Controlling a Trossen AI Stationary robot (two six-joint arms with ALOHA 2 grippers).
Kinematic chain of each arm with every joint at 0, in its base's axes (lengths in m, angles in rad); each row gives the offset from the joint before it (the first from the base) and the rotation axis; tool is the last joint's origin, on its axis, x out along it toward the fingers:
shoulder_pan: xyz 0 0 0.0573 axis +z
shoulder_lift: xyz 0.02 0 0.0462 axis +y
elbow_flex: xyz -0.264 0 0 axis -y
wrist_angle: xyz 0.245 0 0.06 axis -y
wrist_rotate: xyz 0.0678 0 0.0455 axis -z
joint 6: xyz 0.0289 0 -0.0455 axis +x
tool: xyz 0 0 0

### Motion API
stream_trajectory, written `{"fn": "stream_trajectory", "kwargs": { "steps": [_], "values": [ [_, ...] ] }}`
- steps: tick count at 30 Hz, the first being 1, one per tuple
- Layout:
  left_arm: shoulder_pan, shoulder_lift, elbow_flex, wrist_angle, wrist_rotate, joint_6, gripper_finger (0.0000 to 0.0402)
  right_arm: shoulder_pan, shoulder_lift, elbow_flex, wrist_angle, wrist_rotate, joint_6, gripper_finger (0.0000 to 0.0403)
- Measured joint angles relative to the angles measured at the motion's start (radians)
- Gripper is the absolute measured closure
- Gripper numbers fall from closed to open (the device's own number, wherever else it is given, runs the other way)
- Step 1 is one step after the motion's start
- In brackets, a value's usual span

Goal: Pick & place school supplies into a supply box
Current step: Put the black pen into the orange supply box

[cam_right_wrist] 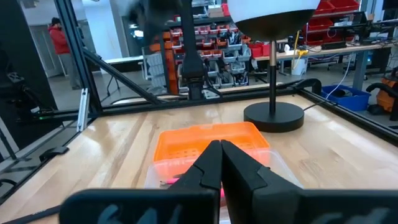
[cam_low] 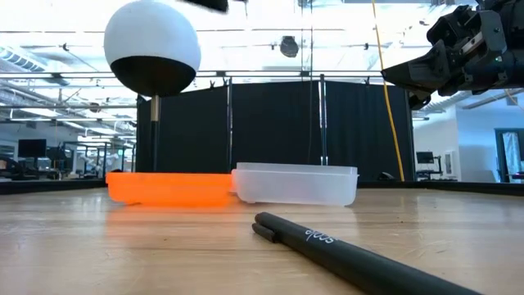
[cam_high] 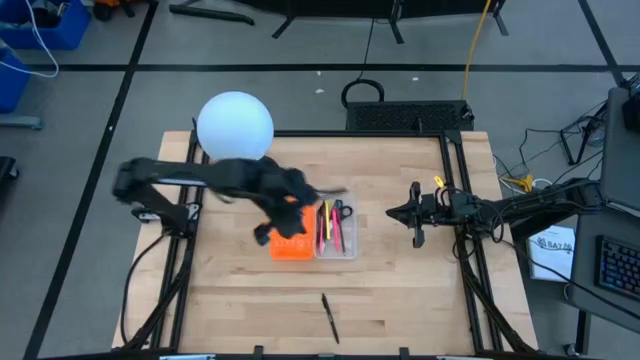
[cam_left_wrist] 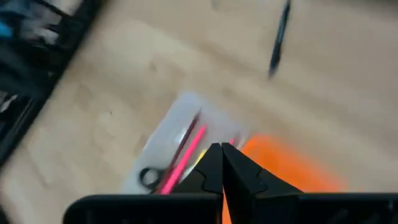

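High view, box: the clear supply box (cam_high: 337, 243) is seen near the middle of the table (cam_high: 400, 290), touching an orange tray (cam_high: 291, 246) on its left side.
High view, contents: scissors (cam_high: 340, 211) and a pink-red pen (cam_high: 327, 226) are already held in the box, alongside what looks like a yellow pencil.
High view, what is left: 1 black pen (cam_high: 329, 317) is seen lying on bare wood near the front edge, well apart from the box, so the task is judged nearly done.
High view, left arm: the left gripper (cam_high: 296, 199) is held above the orange tray, just beside the box.
High view, right arm: the right gripper (cam_high: 414, 216) is parked to the right of the box, apart from it and clear of the work.
Low view: the black pen (cam_low: 360, 258) is seen flat in the foreground, with box (cam_low: 295, 183) and tray (cam_low: 169, 187) side by side behind it; a white ball lamp (cam_low: 152, 47) stands further back.
Left wrist view: the fingers (cam_left_wrist: 239, 171) are seen pressed together with nothing between them; box (cam_left_wrist: 177, 118) and loose pen (cam_left_wrist: 279, 37) are in sight beyond.
Right wrist view: the fingers (cam_right_wrist: 244, 171) are likewise closed and empty, pointed at the tray (cam_right_wrist: 211, 140).
Next move: the loose pen would probably be fetched, and a low grip would be needed as it lies flat.
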Motion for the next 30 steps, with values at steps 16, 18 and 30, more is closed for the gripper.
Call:
{"fn": "stream_trajectory", "kwargs": {
  "steps": [16,18,30],
  "values": [
    [0.034,-0.758,-1.165,1.369,-0.080,-0.790,0.0400,0.000,0.000,0.000,0.010,0.000,-0.041,0.0403],
    [0.033,-0.807,-1.238,1.406,-0.101,-0.826,0.0400,0.000,0.000,0.000,0.011,0.002,-0.052,0.0403],
    [-0.018,-1.138,-1.534,1.408,-0.182,-0.780,0.0401,0.000,0.000,0.000,0.008,0.004,-0.067,0.0403]
  ]
}}
